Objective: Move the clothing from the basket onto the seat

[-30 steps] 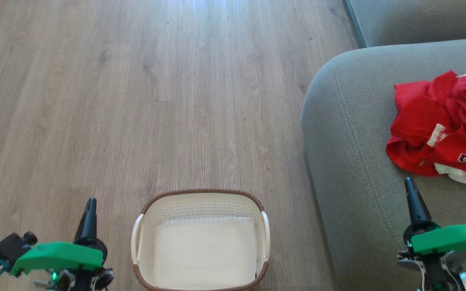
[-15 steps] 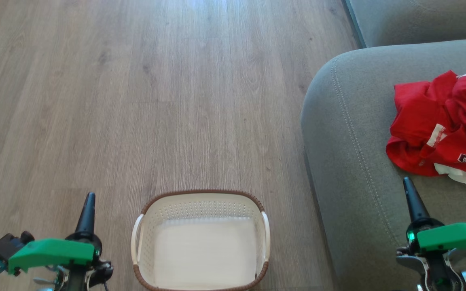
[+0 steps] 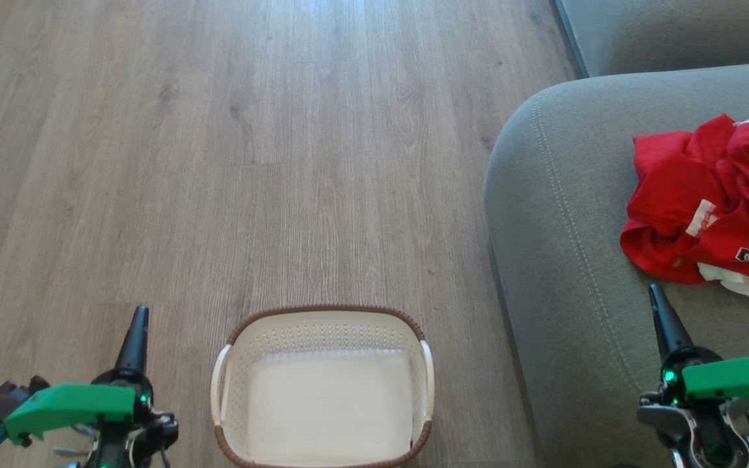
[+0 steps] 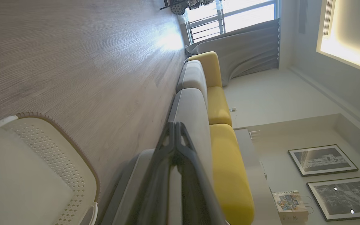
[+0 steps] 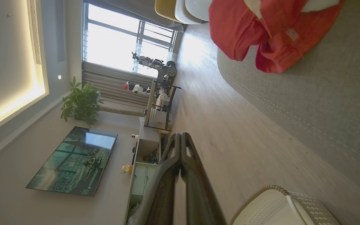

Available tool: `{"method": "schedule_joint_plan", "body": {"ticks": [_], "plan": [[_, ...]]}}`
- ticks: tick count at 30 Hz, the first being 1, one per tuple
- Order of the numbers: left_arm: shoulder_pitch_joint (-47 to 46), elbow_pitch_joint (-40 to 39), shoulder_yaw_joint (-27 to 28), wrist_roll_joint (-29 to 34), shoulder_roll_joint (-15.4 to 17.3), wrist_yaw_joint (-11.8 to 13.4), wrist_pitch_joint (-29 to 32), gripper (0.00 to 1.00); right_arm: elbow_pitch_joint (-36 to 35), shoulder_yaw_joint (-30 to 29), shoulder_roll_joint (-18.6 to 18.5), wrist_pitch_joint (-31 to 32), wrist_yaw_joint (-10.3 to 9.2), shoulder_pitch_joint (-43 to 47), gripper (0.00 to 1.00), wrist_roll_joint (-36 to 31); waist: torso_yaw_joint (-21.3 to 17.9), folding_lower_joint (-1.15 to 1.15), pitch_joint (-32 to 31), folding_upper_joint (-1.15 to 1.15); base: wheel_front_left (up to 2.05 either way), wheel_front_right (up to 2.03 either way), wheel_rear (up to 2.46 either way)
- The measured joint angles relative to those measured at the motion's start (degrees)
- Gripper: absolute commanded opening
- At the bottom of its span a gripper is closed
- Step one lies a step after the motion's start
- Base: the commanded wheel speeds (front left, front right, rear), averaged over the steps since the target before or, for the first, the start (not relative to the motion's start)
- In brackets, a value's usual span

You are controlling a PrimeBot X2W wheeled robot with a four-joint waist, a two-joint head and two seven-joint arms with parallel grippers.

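Held low, pointing forward: left gripper (image 3: pixel 141 312) beside the white basket (image 3: pixel 326 309), right gripper (image 3: pixel 655 290) over the grey sofa seat (image 3: pixel 563 260), both pinched together, grasping nothing. Red jerseys (image 3: pixel 693 195) heaped on that seat, above wood-plank floor (image 3: pixel 218 162).

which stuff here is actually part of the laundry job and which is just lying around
Part of the job: red clothing, heaped on the grey seat; white basket, looks empty.
Just around: television, potted plant, framed pictures, yellow cushions.

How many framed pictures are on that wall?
2, both in the left wrist view: the upper picture and the lower picture beside it on the same wall. Others may hang out of frame.
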Motion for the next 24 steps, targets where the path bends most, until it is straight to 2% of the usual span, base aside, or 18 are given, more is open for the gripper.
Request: {"method": "schedule_joint_plan", "body": {"ticks": [24], "plan": [[-2.13,0.97,3.15,-12.82,-1.57,-1.99,3.54,0.0,1.43,-1.7,1.15,3.7,-0.01,-2.06,0.0,12.79,0.04,0.0,-0.11,0.0,0.0,0.0,0.0]]}}
